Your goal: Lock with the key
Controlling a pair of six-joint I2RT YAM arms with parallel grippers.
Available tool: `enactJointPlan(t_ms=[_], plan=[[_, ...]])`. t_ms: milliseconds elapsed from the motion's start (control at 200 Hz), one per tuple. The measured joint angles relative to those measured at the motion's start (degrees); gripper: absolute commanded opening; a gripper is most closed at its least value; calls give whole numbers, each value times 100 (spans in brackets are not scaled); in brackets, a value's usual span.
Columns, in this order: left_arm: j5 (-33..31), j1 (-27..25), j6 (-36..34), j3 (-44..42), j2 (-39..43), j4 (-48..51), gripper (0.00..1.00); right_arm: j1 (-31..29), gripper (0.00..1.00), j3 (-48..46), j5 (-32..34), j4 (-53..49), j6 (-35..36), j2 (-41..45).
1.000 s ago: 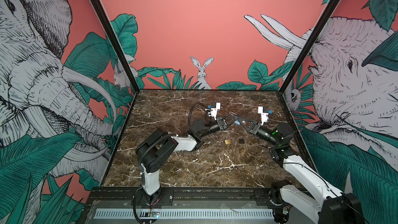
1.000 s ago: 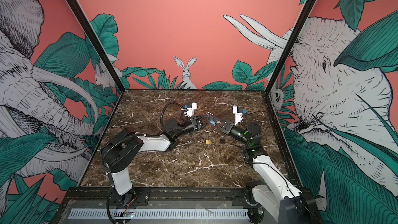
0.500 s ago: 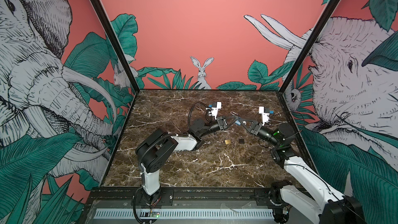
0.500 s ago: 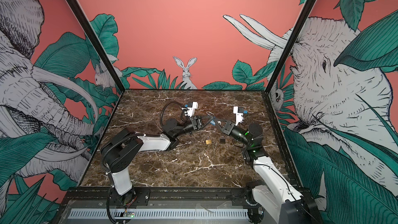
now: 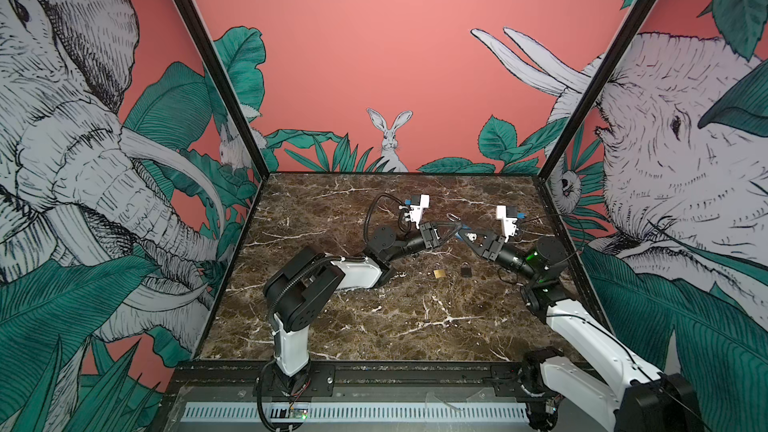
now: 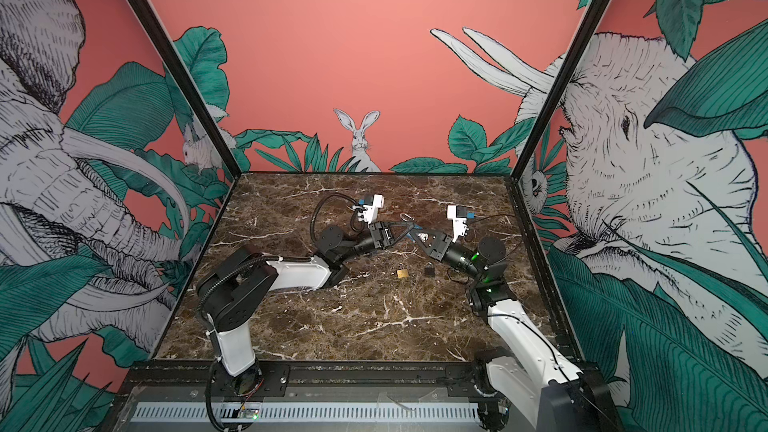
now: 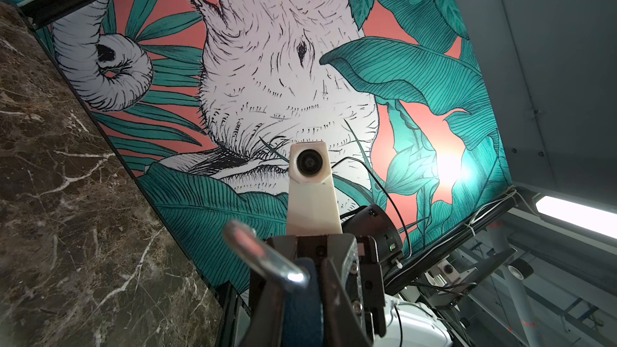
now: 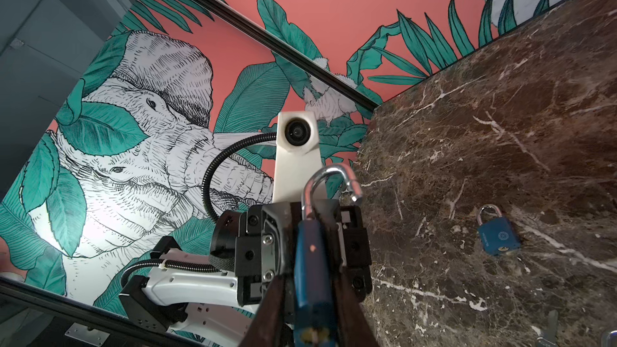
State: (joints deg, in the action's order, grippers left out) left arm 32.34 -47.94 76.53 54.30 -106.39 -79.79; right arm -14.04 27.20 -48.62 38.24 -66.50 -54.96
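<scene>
Robot arms meet over a brown marble surface (image 5: pixel 374 326), where a blue padlock (image 8: pixel 312 262) is held in mid-air with its steel shackle (image 8: pixel 330 180) standing open. In both top views the left gripper (image 5: pixel 456 228) and the right gripper (image 5: pixel 462 237) are seen tip to tip near the middle of the surface, toward the back. There the padlock is reduced to a sliver of blue between them.

The detail is supplied by the wrist views. From the right wrist the padlock is seen edge-on, its upper body clamped by the narrowly set left gripper. The right gripper's fingers (image 8: pixel 270 308) flank the lower body closely, but whether they press on it cannot be told. From the left wrist only the blurred shackle (image 7: pixel 263 252) and a strip of blue are shown. Whether a key sits in the padlock's base cannot be told from any view.

Two more locks lie on the surface, below and in front of the grippers. A brass padlock (image 5: pixel 439 273) is seen only from above. Just beside it is a second blue padlock (image 8: pixel 499 235), shackle shut, shown clearly from the right wrist alone.
</scene>
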Motion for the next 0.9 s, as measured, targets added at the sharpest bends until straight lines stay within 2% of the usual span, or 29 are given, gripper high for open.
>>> enactJointPlan(t_ms=[235,265,310,380,605,900], plan=[[33,-2,0,0,0,17,0,0,19,0,-7,-166,76,42],[39,-2,-2,0,0,17,0,0,21,0,-4,-188,98,46],[48,-2,-4,-2,0,33,0,2,30,2,-4,-254,136,66],[55,-9,-13,-11,0,74,0,2,32,7,-4,-391,181,114],[72,-28,-48,-83,0,105,0,24,27,72,0,-710,286,188],[87,-28,-50,-90,0,107,0,96,27,72,-15,-791,293,225]])
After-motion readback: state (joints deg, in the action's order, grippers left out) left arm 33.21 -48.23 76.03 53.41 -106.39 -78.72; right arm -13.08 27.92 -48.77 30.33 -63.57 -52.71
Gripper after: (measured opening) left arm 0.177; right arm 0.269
